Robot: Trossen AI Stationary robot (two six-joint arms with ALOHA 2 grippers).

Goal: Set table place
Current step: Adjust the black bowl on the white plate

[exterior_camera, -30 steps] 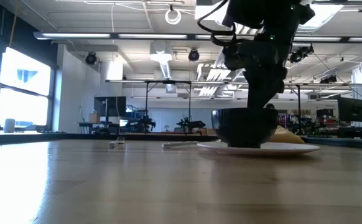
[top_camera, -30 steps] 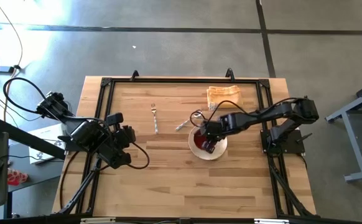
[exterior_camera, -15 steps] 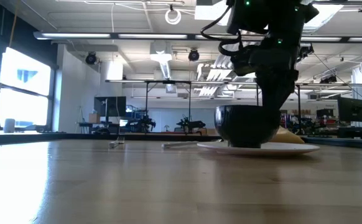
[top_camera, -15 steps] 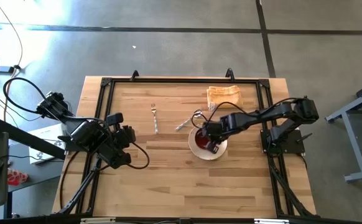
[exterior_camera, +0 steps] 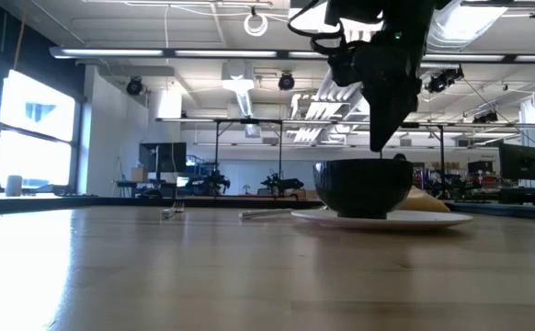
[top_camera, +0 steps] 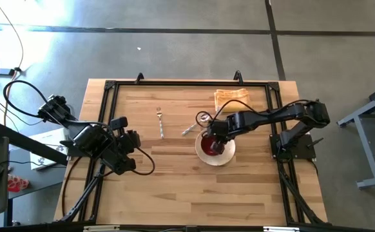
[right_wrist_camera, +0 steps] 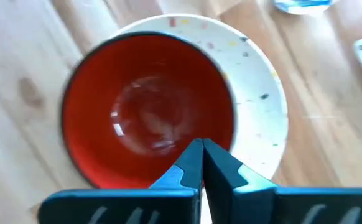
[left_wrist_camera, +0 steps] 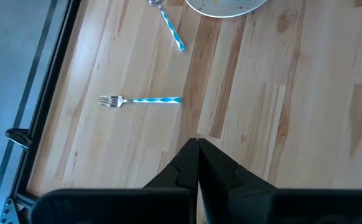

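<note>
The glossy red bowl (top_camera: 209,147) stands inside the cream speckled plate (top_camera: 227,154), right of the table's middle. My right gripper (right_wrist_camera: 201,149) hovers shut just above the bowl (right_wrist_camera: 148,117), over its far rim; in the low view it (exterior_camera: 379,142) hangs a little above the dark bowl (exterior_camera: 364,188). The fork (top_camera: 160,122) and spoon (top_camera: 189,129) lie flat on the wood left of the plate. My left gripper (left_wrist_camera: 198,147) waits shut near the table's left edge, and the fork (left_wrist_camera: 140,100) lies ahead of it.
A folded orange cloth (top_camera: 231,98) lies by the far rail, behind the plate. The black rail frame (top_camera: 105,116) edges the table. Bare planks stretch across the near half (top_camera: 194,190). A cable loops (top_camera: 203,118) beside the right wrist.
My right gripper has risen out of the bowl and drawn back toward the far edge; its tips now stand above the rim. The bowl stays on the plate.
</note>
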